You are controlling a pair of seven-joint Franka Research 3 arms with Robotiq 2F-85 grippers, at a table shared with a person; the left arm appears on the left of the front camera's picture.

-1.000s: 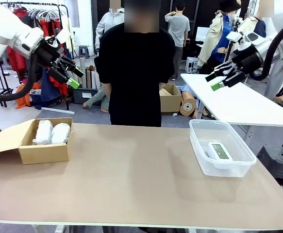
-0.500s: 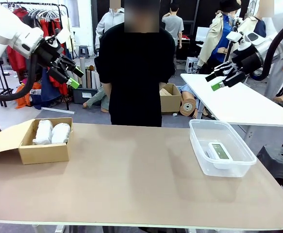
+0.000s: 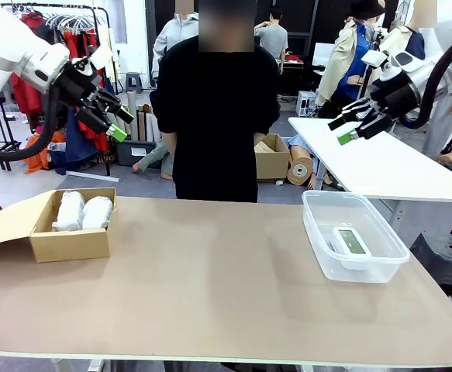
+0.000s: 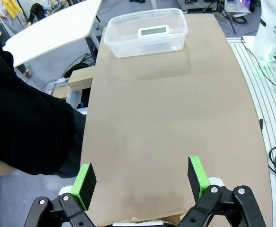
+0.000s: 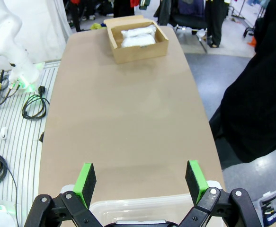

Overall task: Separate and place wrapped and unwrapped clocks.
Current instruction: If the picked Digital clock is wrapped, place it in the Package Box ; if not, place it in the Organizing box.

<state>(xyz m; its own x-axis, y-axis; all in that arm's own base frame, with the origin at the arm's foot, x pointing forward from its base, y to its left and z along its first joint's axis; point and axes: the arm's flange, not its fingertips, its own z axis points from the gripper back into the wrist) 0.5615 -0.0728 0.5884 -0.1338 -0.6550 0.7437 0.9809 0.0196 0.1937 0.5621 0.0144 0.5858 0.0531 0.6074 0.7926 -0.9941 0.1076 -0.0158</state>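
From the front, I am holding my left gripper [image 3: 115, 121] and right gripper [image 3: 353, 128] raised above the table [image 3: 210, 287], both spread wide and carrying nothing. Two wrapped bundles [image 3: 84, 211] are lying side by side in the cardboard box [image 3: 63, 244]; the bare clock [image 3: 350, 241] is sitting in the clear tub [image 3: 354, 267].

My left wrist camera is looking along the table toward the tub [image 4: 147, 45] holding the clock [image 4: 152, 31].

My right wrist camera is showing the bundles [image 5: 138, 37] in the box [image 5: 140, 49]. Sorting looks finished.
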